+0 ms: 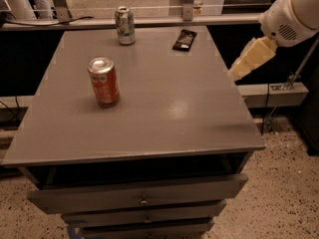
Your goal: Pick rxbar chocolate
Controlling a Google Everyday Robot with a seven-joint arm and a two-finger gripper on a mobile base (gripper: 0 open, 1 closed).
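The rxbar chocolate (184,39) is a flat black wrapper with pale lettering. It lies on the grey table (164,113) near the far edge, right of centre. My gripper (236,73) is a cream-coloured piece hanging off the white arm (289,14) at the upper right. It hovers just beyond the table's right edge, to the right of the bar and nearer the camera, and touches nothing.
A red can (104,81) stands upright on the left half of the table. A green-white can (124,25) stands at the far edge, left of the bar. Drawers (144,200) sit below the tabletop. A ledge and rail run behind the table.
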